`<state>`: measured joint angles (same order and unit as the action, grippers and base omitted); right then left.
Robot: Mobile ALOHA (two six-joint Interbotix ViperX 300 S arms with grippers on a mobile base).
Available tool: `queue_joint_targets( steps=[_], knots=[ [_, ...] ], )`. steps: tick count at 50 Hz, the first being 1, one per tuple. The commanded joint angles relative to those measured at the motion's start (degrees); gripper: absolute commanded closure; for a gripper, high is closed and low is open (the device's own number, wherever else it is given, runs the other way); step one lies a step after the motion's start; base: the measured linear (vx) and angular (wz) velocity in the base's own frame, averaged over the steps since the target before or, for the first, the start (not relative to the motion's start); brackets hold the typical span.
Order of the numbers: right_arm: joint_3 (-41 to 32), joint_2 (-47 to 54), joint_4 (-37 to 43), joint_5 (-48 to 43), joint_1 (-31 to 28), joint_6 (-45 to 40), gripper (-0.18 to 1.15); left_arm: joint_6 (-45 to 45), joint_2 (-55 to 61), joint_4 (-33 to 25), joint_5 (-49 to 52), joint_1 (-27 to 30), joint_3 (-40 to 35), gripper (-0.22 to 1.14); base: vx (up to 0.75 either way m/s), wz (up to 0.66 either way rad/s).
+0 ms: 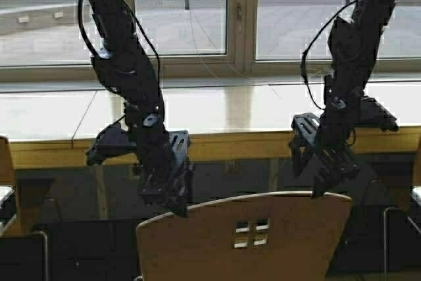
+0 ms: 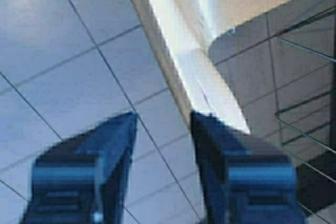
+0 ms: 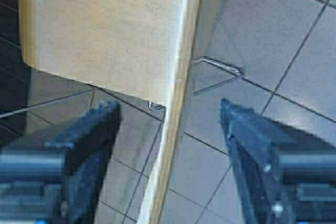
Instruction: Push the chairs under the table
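Note:
A tan plywood chair [image 1: 250, 235] with small square cut-outs stands in front of the table [image 1: 217, 106], its backrest top at the bottom centre of the high view. My left gripper [image 1: 172, 201] hangs open at the backrest's left top corner; in the left wrist view the backrest edge [image 2: 202, 80] runs up to one of its fingers [image 2: 210, 135]. My right gripper [image 1: 327, 179] is open over the right top corner. In the right wrist view the gripper [image 3: 169, 111] straddles the backrest's thin top edge [image 3: 176, 103], with the chair seat [image 3: 105, 30] below.
Parts of two more tan chairs show at the far left [image 1: 6, 162] and far right edge [image 1: 416, 162]. A window wall [image 1: 237, 18] rises behind the table. Grey floor tiles [image 2: 63, 66] and a silver chair leg [image 3: 220, 69] lie below.

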<state>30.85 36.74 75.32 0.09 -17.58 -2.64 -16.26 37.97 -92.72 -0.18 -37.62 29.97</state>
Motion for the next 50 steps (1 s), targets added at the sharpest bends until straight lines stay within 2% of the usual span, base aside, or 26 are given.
queue_joint_targets(
  steps=[1, 6, 12, 25, 50],
  knots=[
    [-0.7, -1.32, -0.44, 0.35, -0.18, 0.0, 0.05, 0.09, -4.48, 3.34, -2.29, -0.53, 1.05, 0.17, 0.0, 0.0],
    [-1.23, -1.14, -0.7, 0.35, -0.18, 0.0, 0.05, 0.7, -5.54, 4.39, -3.16, -0.26, 0.7, 0.17, 0.0, 0.0],
    [-1.49, -1.14, -1.93, 0.44, -0.18, 0.0, 0.05, 1.05, -5.01, 8.26, -2.29, -0.09, -1.14, 0.15, 0.0, -0.01],
    [-1.41, -1.32, -3.96, 2.02, -0.18, 0.0, 0.05, 0.44, -3.25, 8.35, 1.67, -0.35, -1.58, 0.06, 0.0, 0.0],
    [-3.08, -0.79, -7.03, 2.81, 1.58, 0.0, 0.05, -1.32, -1.32, -0.79, -2.02, -1.93, -1.58, 0.04, 0.0, 0.0]
  ],
)
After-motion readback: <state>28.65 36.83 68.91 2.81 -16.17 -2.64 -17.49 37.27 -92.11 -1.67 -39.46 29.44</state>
